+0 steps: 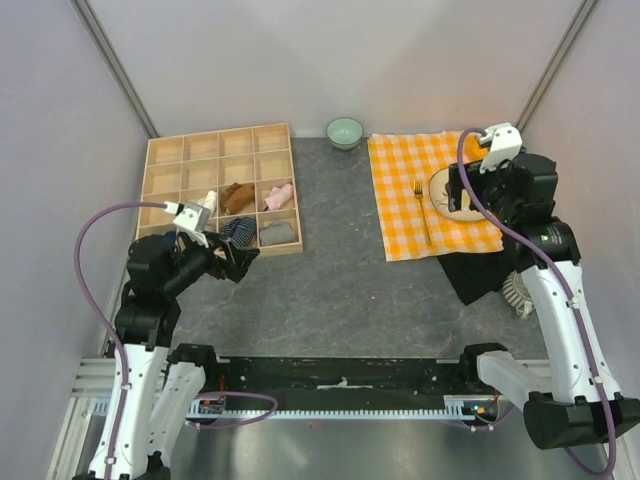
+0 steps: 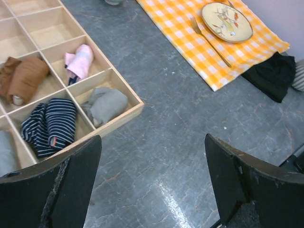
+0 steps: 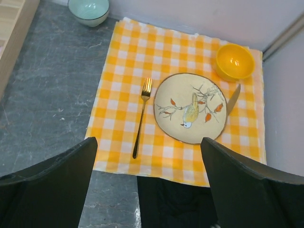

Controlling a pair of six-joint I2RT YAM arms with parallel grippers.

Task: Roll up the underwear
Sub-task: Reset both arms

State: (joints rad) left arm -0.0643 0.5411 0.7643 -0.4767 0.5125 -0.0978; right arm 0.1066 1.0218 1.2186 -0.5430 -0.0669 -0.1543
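Note:
The underwear point(image 1: 478, 272) lies as a dark crumpled heap on the grey table, just below the near edge of the checkered cloth; it also shows in the left wrist view point(image 2: 272, 76) and the right wrist view point(image 3: 173, 204). A pale striped edge point(image 1: 517, 290) sits at its right side. My right gripper point(image 1: 468, 200) hangs open above the plate, a little beyond the underwear, with nothing between its fingers point(image 3: 148, 142). My left gripper point(image 1: 235, 262) stands open and empty point(image 2: 153, 142) over bare table by the near right corner of the wooden tray, far left of the underwear.
A wooden compartment tray point(image 1: 297, 243) holds a brown roll point(image 2: 23, 78), a pink roll point(image 2: 80, 61), a dark striped roll point(image 2: 54, 124) and a grey roll point(image 2: 107, 105). The orange checkered cloth point(image 3: 123, 61) carries a bird plate point(image 3: 192, 108), fork point(image 3: 141, 118), knife point(image 3: 233, 99) and orange bowl point(image 3: 233, 61). A pale green bowl point(image 1: 345, 131) stands at the back.

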